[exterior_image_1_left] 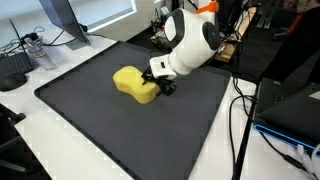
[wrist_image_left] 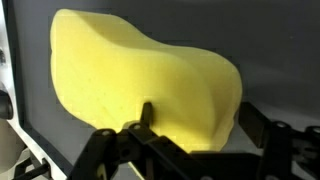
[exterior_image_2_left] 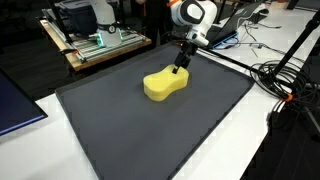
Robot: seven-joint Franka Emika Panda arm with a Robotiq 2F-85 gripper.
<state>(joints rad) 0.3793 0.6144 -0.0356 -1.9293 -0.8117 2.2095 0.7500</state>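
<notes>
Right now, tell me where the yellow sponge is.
The yellow sponge lies on the dark mat, near its middle in both exterior views, with the hand at its end.

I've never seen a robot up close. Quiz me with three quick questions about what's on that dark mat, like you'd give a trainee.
1. Multiple choice: what colour is the sponge that the gripper has reached? A red, B yellow, C blue.
2. True or false: the sponge hangs in the air, lifted off the mat.
3. Fill in: the rounded shell of the robot arm is coloured ____.
Key: 1 B; 2 false, it lies on the mat; 3 white.
</notes>
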